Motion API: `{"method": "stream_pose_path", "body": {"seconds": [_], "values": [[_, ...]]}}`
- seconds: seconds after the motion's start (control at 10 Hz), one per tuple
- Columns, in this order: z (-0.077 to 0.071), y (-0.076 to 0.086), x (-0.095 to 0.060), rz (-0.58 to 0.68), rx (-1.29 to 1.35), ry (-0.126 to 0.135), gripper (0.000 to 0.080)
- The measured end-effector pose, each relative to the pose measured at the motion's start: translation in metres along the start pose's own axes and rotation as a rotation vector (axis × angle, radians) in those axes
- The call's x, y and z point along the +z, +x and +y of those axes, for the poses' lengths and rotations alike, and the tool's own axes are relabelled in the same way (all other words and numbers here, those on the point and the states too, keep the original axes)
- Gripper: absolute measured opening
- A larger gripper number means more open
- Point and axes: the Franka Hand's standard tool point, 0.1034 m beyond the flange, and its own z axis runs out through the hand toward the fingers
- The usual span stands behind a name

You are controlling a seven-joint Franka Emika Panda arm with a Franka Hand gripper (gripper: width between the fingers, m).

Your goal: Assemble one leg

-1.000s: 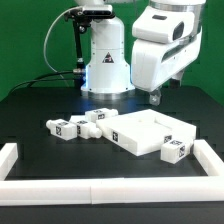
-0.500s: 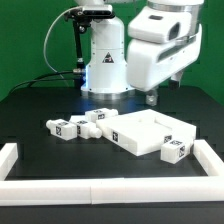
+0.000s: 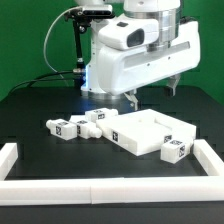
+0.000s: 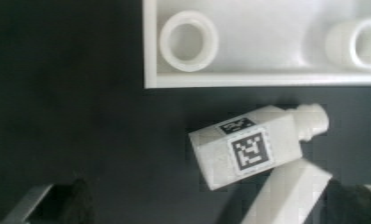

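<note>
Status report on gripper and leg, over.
Gripper open, empty, above the leg. It lies loose beside the panel, ungrasped. The table's rim close alongside.

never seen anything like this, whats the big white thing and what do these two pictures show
The big white thing is a robot arm with a two-finger gripper, which hangs open above the black table and holds nothing. One picture comes from a camera off the arm, the other from a camera on its wrist, looking down. On the table lie a wide flat white panel and several stubby white legs with black-and-white tags. The wrist view shows one leg close up beside the panel's round holes. A low white rim edges the table.
</note>
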Motion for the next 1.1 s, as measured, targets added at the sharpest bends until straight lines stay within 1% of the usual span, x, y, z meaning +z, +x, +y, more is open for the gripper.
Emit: {"method": "stream_pose_path", "body": {"seconds": [0.1,0.2,0.3,0.4,0.5,0.6,0.7,0.8,1.0,1.1], "values": [[-0.001,0.001,0.002,0.0,0.09,0.0,0.065],[-0.007,0.004,0.007,0.001,0.28,-0.003,0.065],[-0.021,0.01,0.012,-0.004,0.493,-0.006,0.065],[-0.032,0.021,0.017,0.005,0.647,-0.001,0.065],[-0.031,0.031,0.019,0.034,0.736,0.021,0.065],[-0.026,0.033,0.018,0.086,0.813,0.036,0.065],[-0.031,0.032,0.019,0.074,0.88,0.038,0.065],[-0.034,0.033,0.019,0.074,0.941,0.048,0.065],[-0.034,0.033,0.021,0.07,0.986,0.052,0.065],[-0.034,0.032,0.031,0.056,1.032,0.047,0.065]]}}
